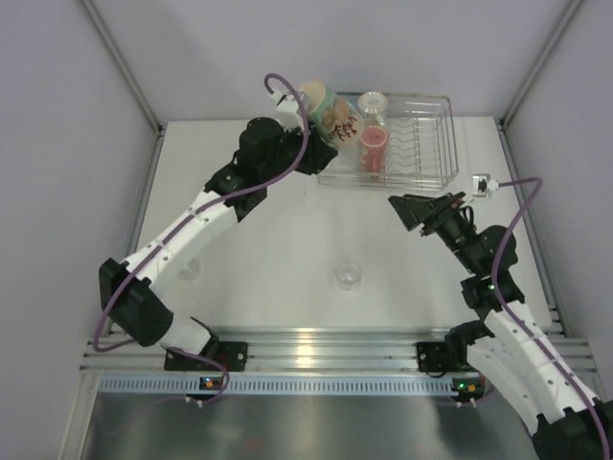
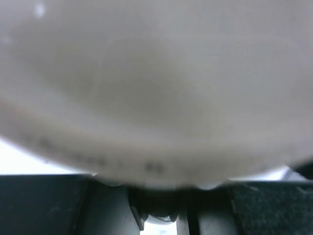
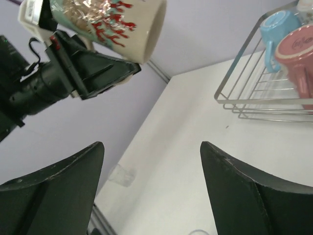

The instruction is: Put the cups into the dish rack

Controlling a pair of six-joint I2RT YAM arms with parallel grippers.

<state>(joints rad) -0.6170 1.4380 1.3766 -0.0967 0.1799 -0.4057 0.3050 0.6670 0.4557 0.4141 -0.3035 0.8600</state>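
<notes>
My left gripper [image 1: 319, 132] is shut on the cream floral mug [image 1: 337, 115] and holds it tilted in the air over the left end of the silver wire dish rack [image 1: 421, 144]. The mug fills the left wrist view [image 2: 156, 88]. In the right wrist view the mug [image 3: 112, 24] hangs at top left, above and left of the rack [image 3: 238, 61]. A red mug [image 1: 373, 146] and a light blue cup [image 3: 276, 29] sit in the rack. A small clear glass [image 1: 348, 276] stands mid-table. My right gripper [image 1: 421, 211] is open and empty, in front of the rack.
Another small clear glass [image 1: 189, 268] stands by the left arm near the left wall; it also shows in the right wrist view [image 3: 121, 175]. Walls enclose the table on the left, back and right. A small white fitting [image 1: 484, 182] sits right of the rack.
</notes>
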